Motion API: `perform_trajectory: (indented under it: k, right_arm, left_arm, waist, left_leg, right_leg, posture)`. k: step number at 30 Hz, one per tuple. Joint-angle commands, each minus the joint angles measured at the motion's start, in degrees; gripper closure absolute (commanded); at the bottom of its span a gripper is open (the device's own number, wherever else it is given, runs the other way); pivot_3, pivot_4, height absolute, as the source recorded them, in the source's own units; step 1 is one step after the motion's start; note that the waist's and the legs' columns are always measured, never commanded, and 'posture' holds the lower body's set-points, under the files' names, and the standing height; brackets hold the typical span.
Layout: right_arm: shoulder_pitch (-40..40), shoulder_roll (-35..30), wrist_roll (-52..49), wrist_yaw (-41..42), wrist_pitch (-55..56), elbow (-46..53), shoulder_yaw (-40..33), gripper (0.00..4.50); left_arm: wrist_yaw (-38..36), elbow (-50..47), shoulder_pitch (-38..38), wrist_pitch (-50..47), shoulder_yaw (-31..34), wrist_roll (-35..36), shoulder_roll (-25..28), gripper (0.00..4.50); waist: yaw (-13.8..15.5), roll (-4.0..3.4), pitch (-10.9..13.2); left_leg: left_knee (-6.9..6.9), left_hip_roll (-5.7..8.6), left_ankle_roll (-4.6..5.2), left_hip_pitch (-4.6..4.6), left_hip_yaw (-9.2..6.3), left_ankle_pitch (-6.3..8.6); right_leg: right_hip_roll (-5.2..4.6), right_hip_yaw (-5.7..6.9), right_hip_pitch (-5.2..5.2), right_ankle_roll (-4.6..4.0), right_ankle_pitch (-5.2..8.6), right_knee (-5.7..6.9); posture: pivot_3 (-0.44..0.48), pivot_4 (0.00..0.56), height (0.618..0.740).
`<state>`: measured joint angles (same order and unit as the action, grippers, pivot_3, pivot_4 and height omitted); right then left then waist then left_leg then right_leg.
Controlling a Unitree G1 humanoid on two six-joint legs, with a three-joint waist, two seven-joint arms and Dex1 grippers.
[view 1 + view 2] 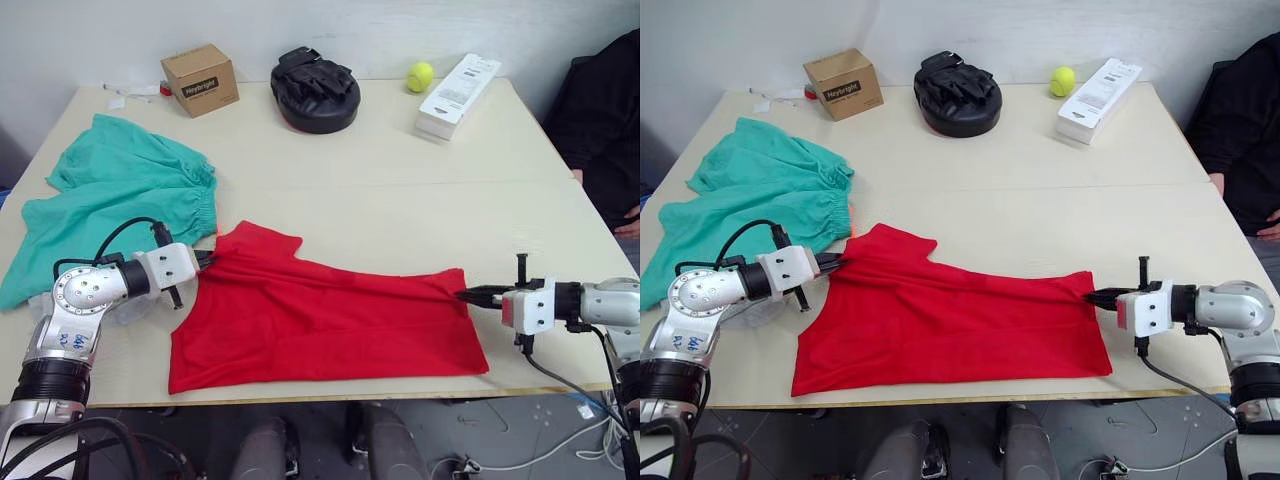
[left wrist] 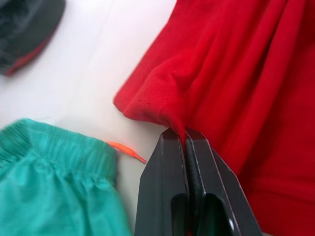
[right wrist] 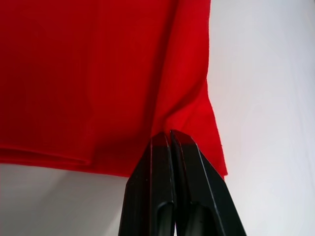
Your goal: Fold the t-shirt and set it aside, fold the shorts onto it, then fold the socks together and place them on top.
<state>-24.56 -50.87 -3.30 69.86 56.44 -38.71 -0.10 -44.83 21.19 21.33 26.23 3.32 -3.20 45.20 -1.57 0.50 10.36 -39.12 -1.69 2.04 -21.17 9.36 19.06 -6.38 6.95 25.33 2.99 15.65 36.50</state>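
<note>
Both grippers pinch opposite edges of the bright red cloth t-shirt (image 1: 320, 320), stretched across the lower centre of the beige table (image 1: 400, 190).

Largest first: teal-green cloth shorts (image 1: 110, 200) with gathered waistband lie at left of frame, just beside the t-shirt's left end, orange drawstring tip (image 2: 126, 150) poking out. Black padded round mitt (image 1: 315, 88) top centre; white flat carton (image 1: 457, 95) top right, print too small to read; brown cardboard box (image 1: 200, 79) top left, label reads roughly "Heybright". Yellow-green tennis ball (image 1: 420, 76) between mitt and carton. Left gripper (image 1: 204, 260) clamped on t-shirt's sleeve-side edge; right gripper (image 1: 468, 295) clamped on the opposite edge. Person's dark sleeve (image 1: 605, 120) at far right.
</note>
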Motion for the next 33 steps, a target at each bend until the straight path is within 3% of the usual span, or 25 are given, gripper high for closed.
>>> perform_trajectory:
  k: [1,11,18,26,33]
  right_arm:
    - [-3.5,-0.8,1.5,-4.9,2.6,-3.2,-1.1,4.48]
    - [-9.7,-0.6,9.0,-18.8,9.9,-10.1,-0.1,4.48]
    - [-3.8,-3.4,17.2,-25.7,24.7,-9.6,0.9,4.48]
    - [-0.3,-4.9,26.5,-34.1,27.8,-10.5,1.1,4.48]
    - [-1.1,-5.4,29.6,-38.8,25.7,-10.3,3.9,4.48]
  left_arm:
    - [7.0,1.6,3.5,4.7,1.4,-2.9,-0.2,4.5]
    - [18.3,6.6,8.3,19.0,0.3,-10.1,0.5,4.5]
    - [22.4,5.5,-0.7,27.2,1.2,-13.3,3.5,4.5]
    - [25.0,6.6,-7.6,27.3,1.4,-14.6,5.7,4.5]
    - [19.7,6.0,-8.0,19.4,-1.0,-9.9,3.9,4.5]
  waist:
    - [0.0,0.0,0.0]
    - [0.0,0.0,0.0]
    - [-0.1,-0.01,0.0]
    - [-0.1,-0.01,0.0]
    - [-0.2,-0.01,0.0]
  left_leg:
    - [0.0,0.0,0.0,0.0,0.0,0.0]
    - [0.08,0.0,0.01,0.0,0.1,0.02]
    - [0.17,0.0,0.02,0.07,0.2,0.02]
    - [0.15,-0.02,-0.01,0.17,0.33,0.04]
    - [0.16,-0.03,-0.01,0.18,0.35,0.05]
  right_leg:
    - [0.0,0.0,0.0,0.0,0.0,0.0]
    - [-0.02,0.01,0.03,0.0,0.0,0.0]
    - [-0.02,-0.09,0.03,0.0,0.0,-0.04]
    - [-0.02,-0.24,0.03,-0.01,0.01,0.0]
    - [-0.01,-0.24,0.03,-0.02,0.02,0.01]
  posture:
    - [0.0,0.15,0.74]
    - [0.0,0.15,0.74]
    - [0.0,0.15,0.74]
    - [0.0,0.15,0.74]
    - [0.0,0.15,0.74]
